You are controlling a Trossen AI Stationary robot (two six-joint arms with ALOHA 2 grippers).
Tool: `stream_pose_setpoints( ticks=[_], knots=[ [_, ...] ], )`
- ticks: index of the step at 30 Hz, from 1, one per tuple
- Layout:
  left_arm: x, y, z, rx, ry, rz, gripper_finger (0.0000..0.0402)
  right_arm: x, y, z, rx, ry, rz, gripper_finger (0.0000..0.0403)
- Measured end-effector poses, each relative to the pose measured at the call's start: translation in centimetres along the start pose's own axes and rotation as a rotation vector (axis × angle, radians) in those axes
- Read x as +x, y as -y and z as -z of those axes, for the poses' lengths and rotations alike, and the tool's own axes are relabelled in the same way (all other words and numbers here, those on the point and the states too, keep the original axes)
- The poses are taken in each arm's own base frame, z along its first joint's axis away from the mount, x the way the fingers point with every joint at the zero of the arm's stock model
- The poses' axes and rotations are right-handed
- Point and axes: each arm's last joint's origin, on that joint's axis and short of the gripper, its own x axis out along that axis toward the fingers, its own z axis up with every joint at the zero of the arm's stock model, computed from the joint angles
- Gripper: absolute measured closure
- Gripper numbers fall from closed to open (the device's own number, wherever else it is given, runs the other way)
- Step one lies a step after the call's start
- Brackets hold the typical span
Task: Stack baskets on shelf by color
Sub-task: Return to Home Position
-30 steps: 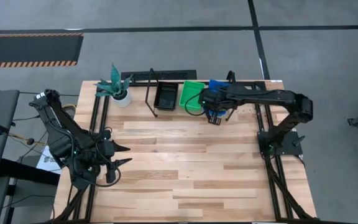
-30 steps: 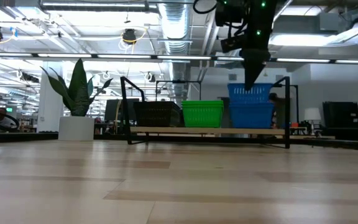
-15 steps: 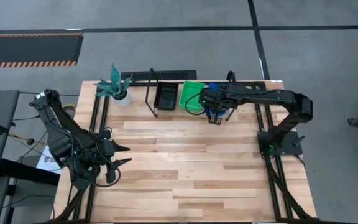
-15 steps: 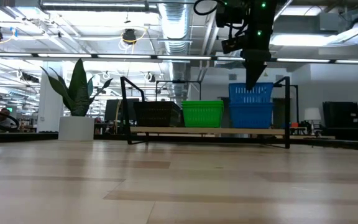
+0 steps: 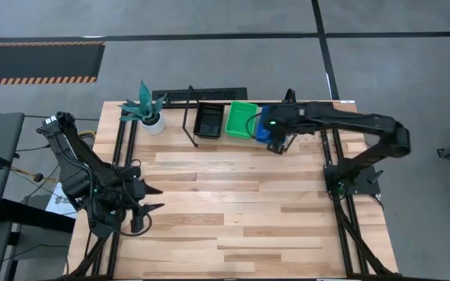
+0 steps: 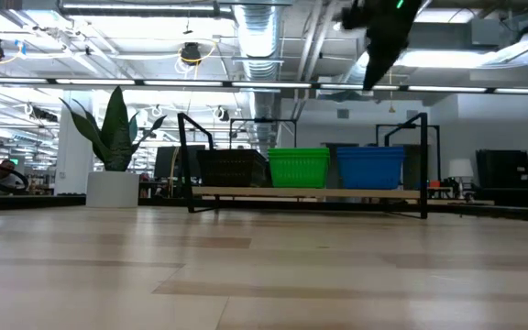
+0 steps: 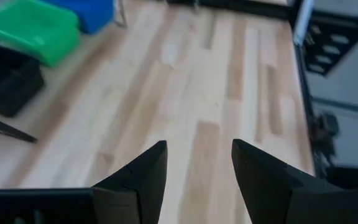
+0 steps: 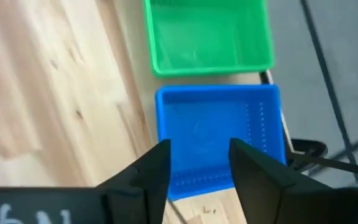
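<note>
Dark fingers of the right gripper (image 8: 197, 163) are seen parted by a moderate gap, and nothing is held between them. This gripper is raised above the blue baskets (image 8: 216, 118), apart from them, at the shelf's end on the robot's right side. In the low view it hangs high over the shelf (image 6: 305, 192).

On the wooden board of the shelf three groups are set in one row, each just beside the next: the black baskets (image 6: 232, 168), the green baskets (image 6: 298, 168) in the middle, and the blue ones. How many are nested in each group cannot be counted. Inside the top blue and top green basket only the perforated bottom is shown.

The left gripper (image 5: 153, 197) waits over the tabletop (image 5: 233, 211) near its left edge, its fingers also spread and holding nothing. A potted plant (image 5: 145, 108) is placed beside the shelf
</note>
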Motion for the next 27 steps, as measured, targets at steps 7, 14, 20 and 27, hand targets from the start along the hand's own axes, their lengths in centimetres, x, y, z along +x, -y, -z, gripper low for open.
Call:
stream_pose_setpoints(
  ticks=[7,14,20,27],
  knots=[
    [0.1,0.4,0.2,-0.068,-0.078,0.062,0.0233,-7.1,0.1,3.6,0.086,0.164,-0.069,0.0217],
    [0.4,-0.3,-0.6,0.089,0.051,-0.043,0.0232,-10.6,0.0,6.5,0.181,0.314,-0.173,0.0222],
    [-3.0,-3.5,-2.9,0.115,0.176,0.091,0.0232,-11.2,0.3,9.8,0.195,0.618,-0.348,0.0218],
    [-6.9,-8.6,-2.9,0.110,0.404,0.582,0.0232,-8.4,0.3,16.2,0.336,0.854,-0.454,0.0224]
  ],
)
